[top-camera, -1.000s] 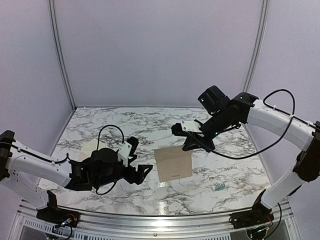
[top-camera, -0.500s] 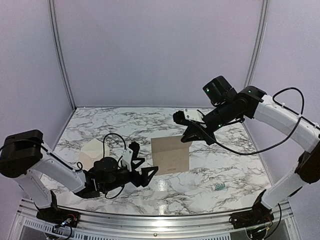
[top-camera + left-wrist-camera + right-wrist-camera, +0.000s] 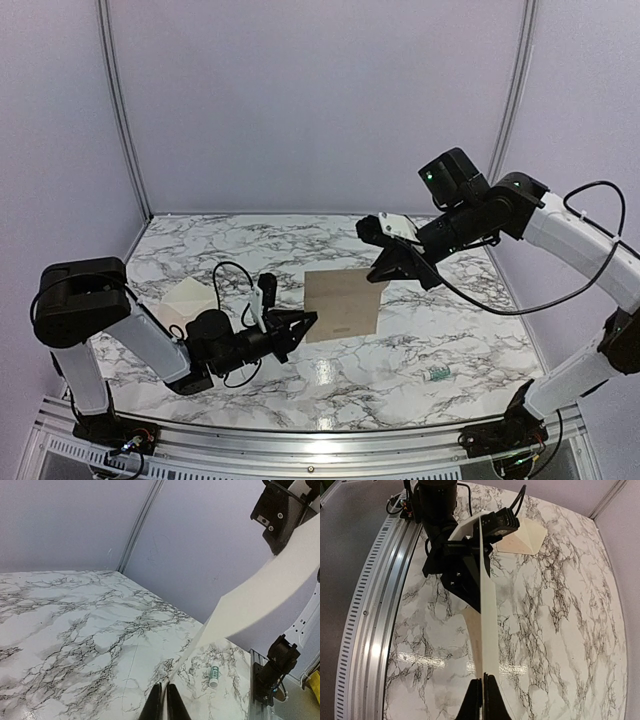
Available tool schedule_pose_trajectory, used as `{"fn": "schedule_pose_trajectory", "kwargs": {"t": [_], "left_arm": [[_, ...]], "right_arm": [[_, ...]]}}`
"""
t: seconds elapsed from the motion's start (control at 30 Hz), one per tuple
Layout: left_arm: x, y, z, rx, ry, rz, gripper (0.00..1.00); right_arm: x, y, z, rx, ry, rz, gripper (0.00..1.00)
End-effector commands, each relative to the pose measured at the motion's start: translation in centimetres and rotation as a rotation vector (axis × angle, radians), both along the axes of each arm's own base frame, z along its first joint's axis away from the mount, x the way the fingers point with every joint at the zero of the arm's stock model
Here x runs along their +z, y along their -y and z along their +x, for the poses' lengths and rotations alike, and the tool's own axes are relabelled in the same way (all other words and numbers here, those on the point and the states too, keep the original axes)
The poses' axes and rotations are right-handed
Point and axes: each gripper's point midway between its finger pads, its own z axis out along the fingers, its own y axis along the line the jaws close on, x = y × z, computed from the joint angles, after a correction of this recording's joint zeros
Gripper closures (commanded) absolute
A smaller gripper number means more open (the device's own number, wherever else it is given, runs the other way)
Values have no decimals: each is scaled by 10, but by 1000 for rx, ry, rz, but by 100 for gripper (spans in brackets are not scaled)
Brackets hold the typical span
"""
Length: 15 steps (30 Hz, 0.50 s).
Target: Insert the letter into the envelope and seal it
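Marble-patterned bench (image 3: 455, 322) carries the envelope (image 3: 186, 296), which lies flat near the left side, close to the left arm's upper links. From the right wrist view its pointed flap shows as a triangle on the cream body. I cannot tell from any view whether the flap is lifted, nor see inside the pocket.

The letter (image 3: 342, 304) is outside the envelope and well apart from it, held between the two arms at the middle of the bench. The left claw (image 3: 303, 322) is clenched on the sheet's left edge, a little below its middle, its fingers (image 3: 156, 702) pressed together with the paper's edge between them. The right claw (image 3: 386, 270) is clamped on the upper right edge, and in its own wrist view the jaws are pinched tight on the paper.

The sheet is tilted, high at the right claw and low at the left. In the left wrist view it rises as a pale curved band toward the right arm. In the right wrist view it shows nearly edge-on, running away toward the left claw. Whether its lowest corner touches the bench I cannot tell.

A small green-and-white tube (image 3: 438, 375) lies on the bench near the front right, well apart from both sheet and envelope.
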Motion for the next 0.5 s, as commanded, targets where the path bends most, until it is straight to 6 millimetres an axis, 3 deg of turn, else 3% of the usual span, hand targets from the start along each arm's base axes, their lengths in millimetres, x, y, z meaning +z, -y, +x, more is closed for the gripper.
{"fn": "schedule_pose_trajectory", "kwargs": {"t": [0.0, 0.1, 0.23, 0.37, 0.47], "left_arm": [[18, -8, 2, -30, -16, -149, 100], [21, -12, 0, -39, -14, -178, 100], [22, -19, 2, -15, -22, -187, 100], [28, -24, 5, -14, -32, -208, 100], [34, -20, 5, -28, -18, -192, 100]], "right_arm": [[7, 1, 0, -4, 24, 31, 100], [-3, 2, 1, -10, 18, 21, 100], [-28, 7, -9, 19, -21, -28, 67], [-44, 14, -37, 70, -90, -56, 54], [-59, 23, -44, 62, -105, -94, 45]]}}
